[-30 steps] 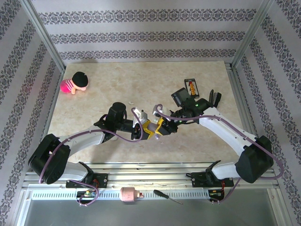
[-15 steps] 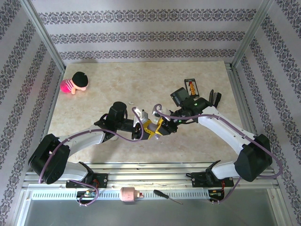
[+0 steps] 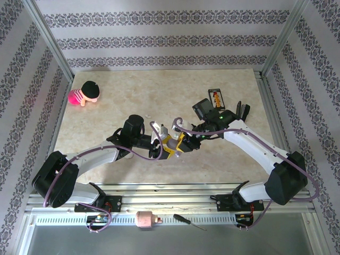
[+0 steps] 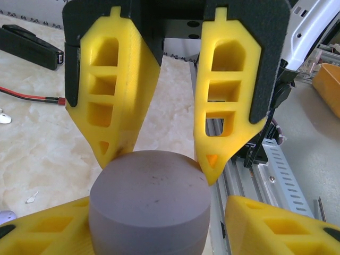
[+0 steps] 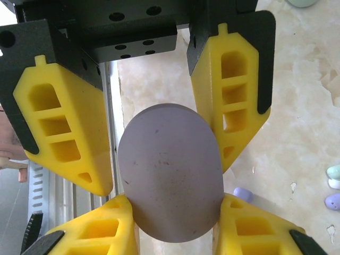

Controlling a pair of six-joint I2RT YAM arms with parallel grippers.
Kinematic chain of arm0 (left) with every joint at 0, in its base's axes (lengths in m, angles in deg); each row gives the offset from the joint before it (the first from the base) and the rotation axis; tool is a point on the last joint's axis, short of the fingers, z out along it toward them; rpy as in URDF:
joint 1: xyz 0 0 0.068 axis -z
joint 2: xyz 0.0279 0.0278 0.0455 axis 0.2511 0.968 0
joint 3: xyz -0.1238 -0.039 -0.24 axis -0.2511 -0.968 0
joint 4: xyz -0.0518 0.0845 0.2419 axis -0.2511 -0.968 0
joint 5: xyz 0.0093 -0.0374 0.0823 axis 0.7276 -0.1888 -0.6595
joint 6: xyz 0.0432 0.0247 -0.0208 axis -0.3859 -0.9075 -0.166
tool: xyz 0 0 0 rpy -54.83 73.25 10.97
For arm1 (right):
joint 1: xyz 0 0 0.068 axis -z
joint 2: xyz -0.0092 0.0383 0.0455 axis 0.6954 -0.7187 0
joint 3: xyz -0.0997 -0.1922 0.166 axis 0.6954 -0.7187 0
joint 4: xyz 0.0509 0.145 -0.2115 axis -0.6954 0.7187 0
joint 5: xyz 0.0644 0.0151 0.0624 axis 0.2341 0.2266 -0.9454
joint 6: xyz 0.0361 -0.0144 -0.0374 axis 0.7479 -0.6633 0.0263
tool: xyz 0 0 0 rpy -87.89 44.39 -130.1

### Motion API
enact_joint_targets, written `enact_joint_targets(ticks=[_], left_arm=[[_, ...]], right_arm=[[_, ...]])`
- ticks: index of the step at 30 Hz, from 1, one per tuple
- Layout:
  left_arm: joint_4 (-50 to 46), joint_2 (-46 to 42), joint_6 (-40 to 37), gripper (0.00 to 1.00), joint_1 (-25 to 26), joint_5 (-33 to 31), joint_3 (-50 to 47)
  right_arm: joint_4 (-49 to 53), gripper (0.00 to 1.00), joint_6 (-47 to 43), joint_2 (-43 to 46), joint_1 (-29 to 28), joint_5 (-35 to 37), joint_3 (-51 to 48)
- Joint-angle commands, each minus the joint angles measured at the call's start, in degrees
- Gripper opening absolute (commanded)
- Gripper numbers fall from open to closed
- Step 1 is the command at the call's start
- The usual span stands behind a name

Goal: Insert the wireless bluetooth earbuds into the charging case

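A grey-lavender pebble-shaped charging case hangs above the table between both grippers. My right gripper is shut on its sides. My left gripper straddles the same case from the opposite side, jaws parted, fingertips at its rim. In the top view the two grippers meet nose to nose at the table's middle front. Earbuds lie on the table below: a lavender one beside the case, then a pale green, a white and a lavender one.
A pink doll with a black hat lies at the back left. A black box with orange print and dark devices sit at the back right. A red-black wire crosses the table. A screwdriver rests on the front rail.
My left gripper's jaws have spread apart around the case. Both arms have stayed almost still, and the right grip has not changed.
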Motion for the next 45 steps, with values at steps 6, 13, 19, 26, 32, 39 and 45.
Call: enact_joint_targets(ticks=[6,13,19,26,32,39,45], left_arm=[[-2.09,-0.35,-2.29,0.57,1.02,0.98,1.01],[-1.68,-0.69,-2.04,0.52,1.0,0.59,0.47],[-1.07,-1.4,-1.6,0.42,1.0,0.86,0.09],[-0.19,-1.62,-1.1,0.31,1.0,1.26,-0.12],[3.17,-1.73,0.71,0.28,1.0,1.74,-0.76],[4.37,-1.91,1.85,0.27,1.02,2.36,-0.93],[6.04,-1.73,4.02,0.27,1.0,2.28,-0.7]], right_arm=[[1.33,0.27,-1.81,1.15,0.0,-0.24,1.91],[1.36,0.26,-1.83,1.83,0.04,-0.85,1.26],[1.17,0.26,-1.58,1.98,0.03,-0.64,0.64],[0.36,0.3,-1.2,2.5,0.03,0.15,0.38],[-4.1,0.6,0.06,3.81,0.04,1.97,-1.67],[-6.68,0.69,0.75,4.71,0.3,4.69,-2.68],[-7.4,0.74,0.87,4.53,0.3,3.54,-3.2]])
